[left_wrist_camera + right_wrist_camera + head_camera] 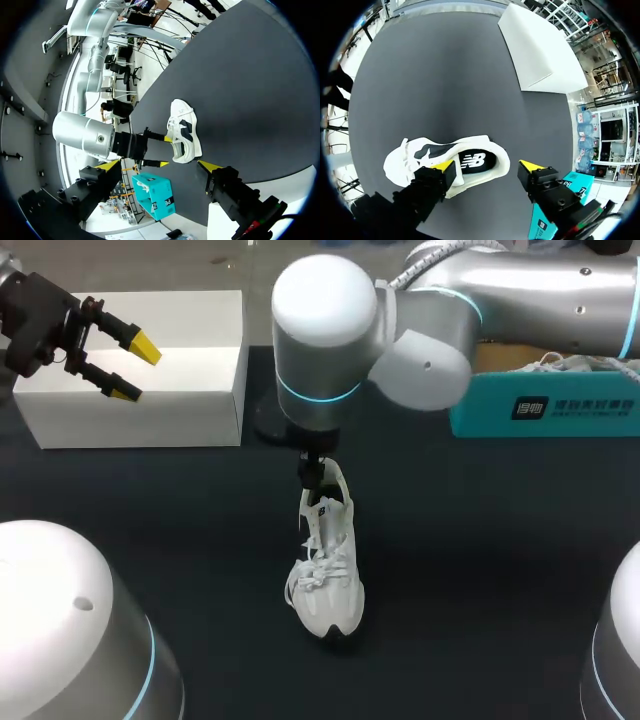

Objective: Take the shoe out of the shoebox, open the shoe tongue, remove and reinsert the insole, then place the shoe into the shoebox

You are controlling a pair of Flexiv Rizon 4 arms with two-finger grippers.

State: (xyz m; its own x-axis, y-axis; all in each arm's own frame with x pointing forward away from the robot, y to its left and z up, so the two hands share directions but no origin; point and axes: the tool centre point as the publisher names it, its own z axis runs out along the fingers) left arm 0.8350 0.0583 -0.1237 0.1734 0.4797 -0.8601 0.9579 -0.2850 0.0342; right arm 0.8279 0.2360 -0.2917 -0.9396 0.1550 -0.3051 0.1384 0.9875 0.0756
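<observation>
Hovering my right gripper (487,166) over the white shoe (328,575), I record its fingers apart: one yellow tip sits at the shoe's collar and the other stands clear beyond the heel. The shoe stands on its sole in the middle of the dark table (480,570), well apart from the teal shoebox (560,410). My left gripper (135,370) hangs with fingers spread above the white box (190,390).

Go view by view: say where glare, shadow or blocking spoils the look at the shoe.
Head view: the right arm overhangs the shoe's heel end; the white box glares. Left wrist view: shoe unblocked, evenly lit on the dark table. Right wrist view: the right gripper covers part of the shoe's side.
</observation>
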